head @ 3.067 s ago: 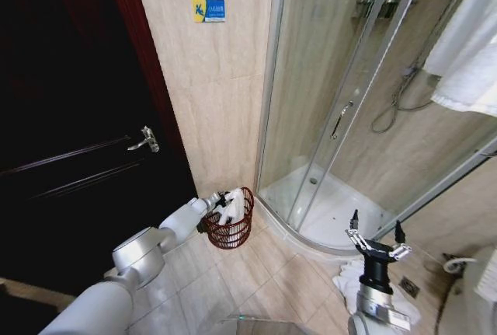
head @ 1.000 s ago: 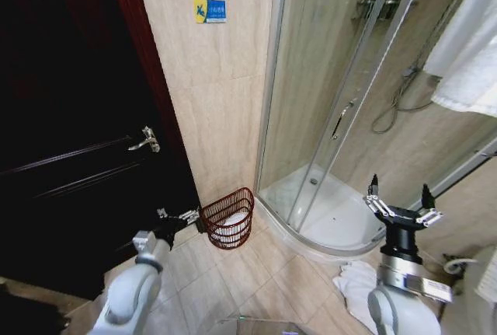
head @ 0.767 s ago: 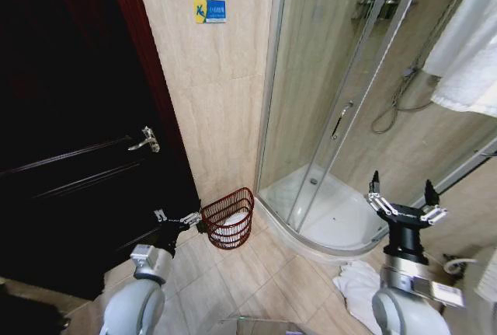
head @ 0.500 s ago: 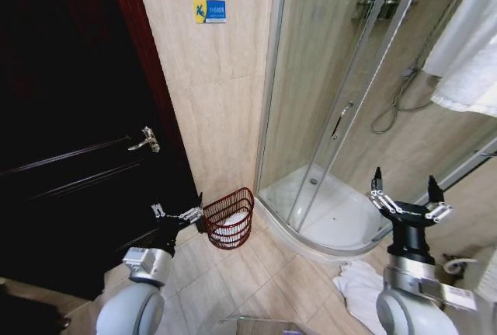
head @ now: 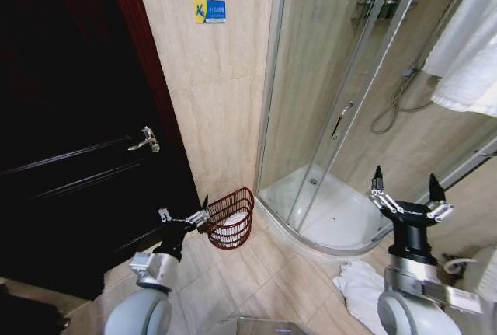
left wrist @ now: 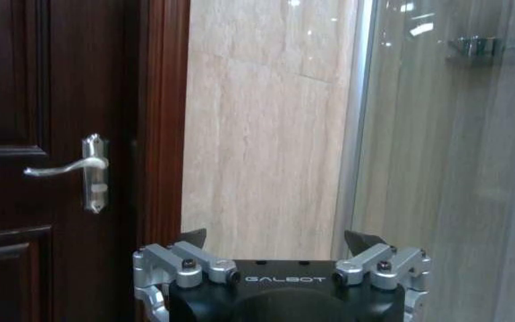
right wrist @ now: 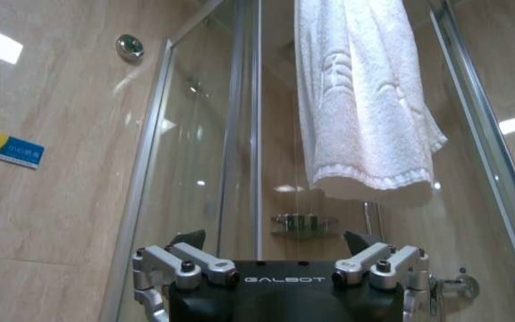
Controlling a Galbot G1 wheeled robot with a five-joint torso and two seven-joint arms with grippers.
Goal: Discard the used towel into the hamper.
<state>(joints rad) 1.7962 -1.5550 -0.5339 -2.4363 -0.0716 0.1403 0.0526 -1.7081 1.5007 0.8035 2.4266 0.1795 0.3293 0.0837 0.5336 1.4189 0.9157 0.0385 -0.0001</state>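
The hamper, a dark reddish-brown wire basket, stands on the floor against the tiled wall beside the shower. A white towel lies inside it. My left gripper is open and holds nothing, a short way from the hamper's rim on the door side, pointing roughly level. In the left wrist view the left gripper faces the wall and door frame. My right gripper is raised in front of the shower tray, open with nothing in it. The right gripper points up at a hanging towel in the right wrist view.
A dark wooden door with a metal handle is on the left. The glass shower enclosure fills the right. A white towel lies on the floor by my right arm. Another white towel hangs at the upper right.
My left arm has drawn back from over the hamper, leaving the towel inside it, and its gripper now points roughly level. The right gripper has risen a little.
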